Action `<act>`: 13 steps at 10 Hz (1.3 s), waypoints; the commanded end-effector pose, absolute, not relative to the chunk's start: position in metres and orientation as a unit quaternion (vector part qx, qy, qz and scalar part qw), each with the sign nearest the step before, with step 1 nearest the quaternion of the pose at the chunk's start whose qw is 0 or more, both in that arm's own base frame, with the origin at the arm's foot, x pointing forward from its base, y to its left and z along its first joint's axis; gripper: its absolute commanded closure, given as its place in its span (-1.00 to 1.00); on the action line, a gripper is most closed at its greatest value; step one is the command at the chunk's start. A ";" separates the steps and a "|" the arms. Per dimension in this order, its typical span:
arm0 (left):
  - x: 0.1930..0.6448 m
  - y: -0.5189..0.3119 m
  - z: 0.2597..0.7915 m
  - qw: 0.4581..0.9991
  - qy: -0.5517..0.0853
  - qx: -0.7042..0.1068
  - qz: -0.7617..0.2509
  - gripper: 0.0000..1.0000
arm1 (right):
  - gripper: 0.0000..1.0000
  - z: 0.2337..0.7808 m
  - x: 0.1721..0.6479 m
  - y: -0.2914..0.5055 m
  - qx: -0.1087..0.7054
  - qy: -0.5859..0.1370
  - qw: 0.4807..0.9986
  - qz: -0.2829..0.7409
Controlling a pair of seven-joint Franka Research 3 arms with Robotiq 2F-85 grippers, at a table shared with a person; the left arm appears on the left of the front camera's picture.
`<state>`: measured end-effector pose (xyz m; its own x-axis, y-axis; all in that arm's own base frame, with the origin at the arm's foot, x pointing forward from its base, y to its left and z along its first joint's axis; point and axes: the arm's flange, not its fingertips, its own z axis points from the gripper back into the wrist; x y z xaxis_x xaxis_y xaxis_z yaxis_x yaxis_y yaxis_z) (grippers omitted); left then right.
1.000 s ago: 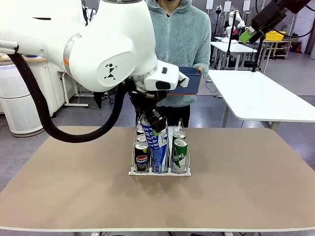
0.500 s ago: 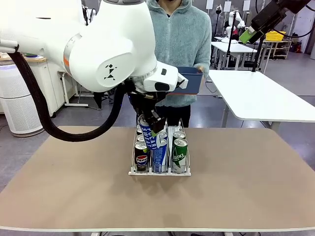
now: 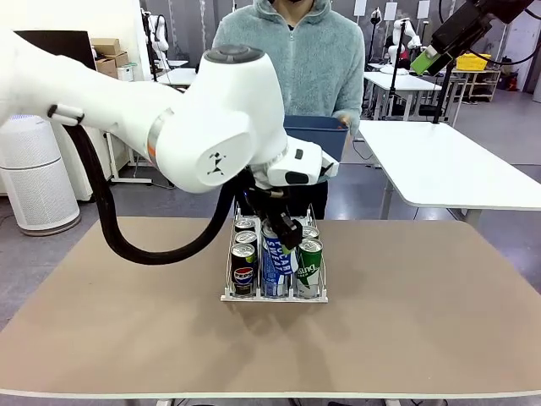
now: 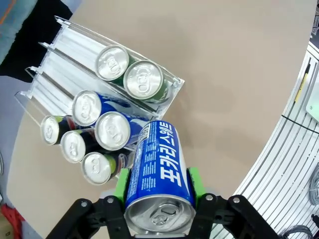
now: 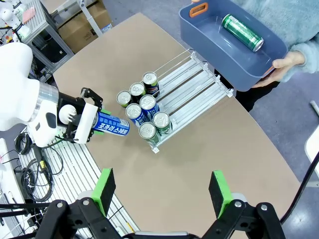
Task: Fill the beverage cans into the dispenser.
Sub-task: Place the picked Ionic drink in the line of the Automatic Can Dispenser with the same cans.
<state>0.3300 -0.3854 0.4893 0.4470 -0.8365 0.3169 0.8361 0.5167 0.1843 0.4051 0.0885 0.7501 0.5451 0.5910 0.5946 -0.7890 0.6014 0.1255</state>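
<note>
The blue Pocari Sweat can [image 4: 158,169] is clamped, tilted, between the green pads [image 4: 121,185] of the left gripper [image 4: 158,184]. Its far end is close to the front of the dispenser [image 4: 75,50], just beyond the fingertips. Seven cans [image 4: 112,130] stand in the lanes (three, two, two). The right gripper [image 5: 162,191] hangs high above with its jaws wide and empty. Far beyond it a person's hand [image 5: 286,60] holds a dark-blue bin [image 5: 199,27] with one green can [image 5: 242,32] inside.

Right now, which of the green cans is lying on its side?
The green can inside the dark-blue bin that the person's hand holds. The other green cans stand upright in the dispenser.
</note>
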 end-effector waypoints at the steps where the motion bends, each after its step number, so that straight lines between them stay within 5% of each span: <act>1: 0.327 -0.391 0.477 0.852 -0.184 -0.021 -0.490 -0.15 | -1.00 0.749 0.405 0.088 0.195 -0.254 0.857 0.403; 13: 0.342 -0.385 0.454 0.858 -0.153 0.000 -0.491 -0.15 | -1.00 0.749 0.405 0.088 0.195 -0.254 0.857 0.403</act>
<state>0.3372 -0.3892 0.4543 0.4681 -0.8455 0.2569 0.8476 0.5118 0.1401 0.4051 0.0885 0.7501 0.5451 0.5910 0.5946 -0.7890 0.6014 0.1256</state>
